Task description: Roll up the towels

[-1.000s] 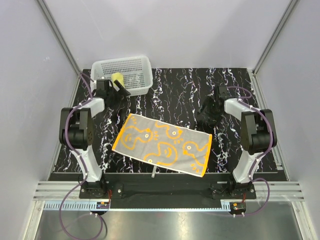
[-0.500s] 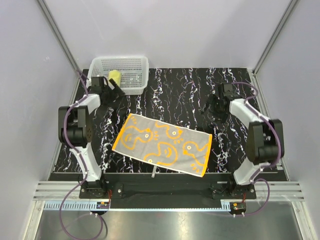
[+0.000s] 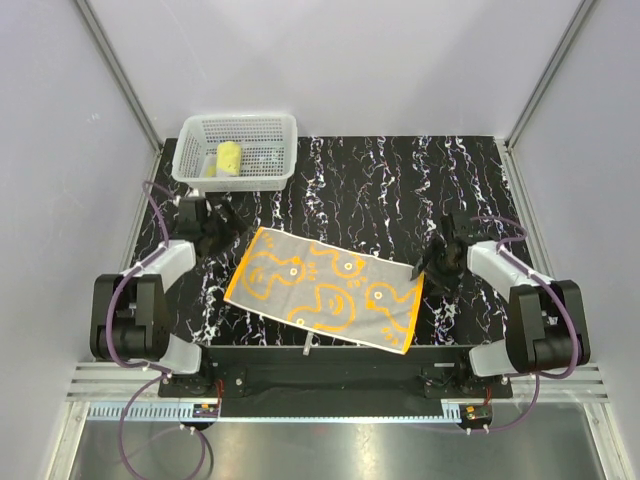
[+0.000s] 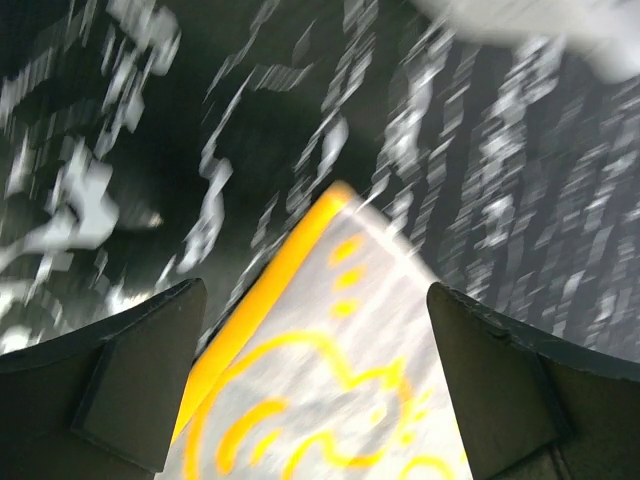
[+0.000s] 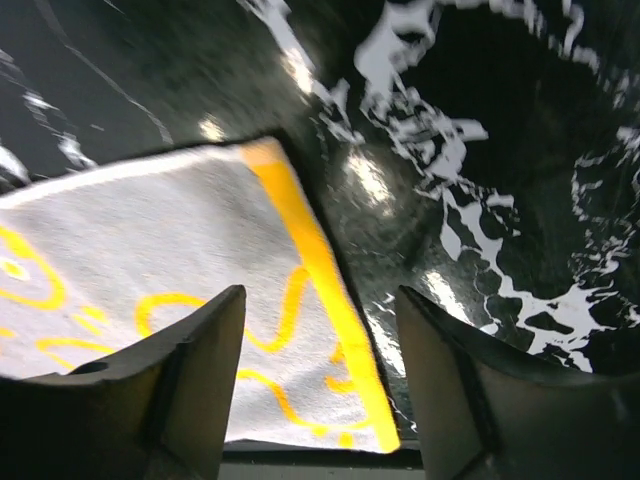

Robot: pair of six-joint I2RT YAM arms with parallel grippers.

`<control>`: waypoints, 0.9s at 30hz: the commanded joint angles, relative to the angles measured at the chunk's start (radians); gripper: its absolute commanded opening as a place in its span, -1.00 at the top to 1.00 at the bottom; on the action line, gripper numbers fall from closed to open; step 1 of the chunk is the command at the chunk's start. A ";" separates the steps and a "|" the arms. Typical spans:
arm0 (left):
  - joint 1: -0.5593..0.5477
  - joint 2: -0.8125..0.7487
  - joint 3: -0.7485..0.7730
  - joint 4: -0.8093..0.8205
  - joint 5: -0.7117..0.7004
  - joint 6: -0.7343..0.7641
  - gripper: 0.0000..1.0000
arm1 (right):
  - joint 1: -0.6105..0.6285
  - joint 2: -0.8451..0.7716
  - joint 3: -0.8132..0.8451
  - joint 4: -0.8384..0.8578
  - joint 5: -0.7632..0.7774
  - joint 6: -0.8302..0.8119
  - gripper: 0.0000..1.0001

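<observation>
Both arms have swung down & in since a sec ago. Left fingers (image 3: 214, 236) are wide apart by the orange towel's (image 3: 325, 288) far-left corner, right fingers (image 3: 436, 264) apart at its far-right corner. It lies flat, pale side up, mid-surface (image 3: 360, 190). The yellow towel (image 3: 230, 158) sits rolled in the white mesh basket (image 3: 236, 120).

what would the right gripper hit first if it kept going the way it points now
Most likely the orange-edged towel: its corner sits between the open jaws of the right gripper. How far off is unclear; the marbled table lies under it.
</observation>
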 commanded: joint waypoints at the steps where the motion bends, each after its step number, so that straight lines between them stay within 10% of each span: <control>1: -0.014 -0.040 -0.074 0.030 0.027 0.001 -0.98 | -0.003 -0.016 -0.045 0.075 -0.050 0.058 -0.34; 14: -0.016 -0.143 -0.106 -0.034 0.014 0.022 -0.98 | -0.003 0.194 0.056 0.170 -0.071 0.033 0.93; 27: -0.016 -0.214 -0.094 -0.097 -0.036 0.036 -0.98 | -0.003 0.438 0.386 0.101 -0.016 -0.071 1.00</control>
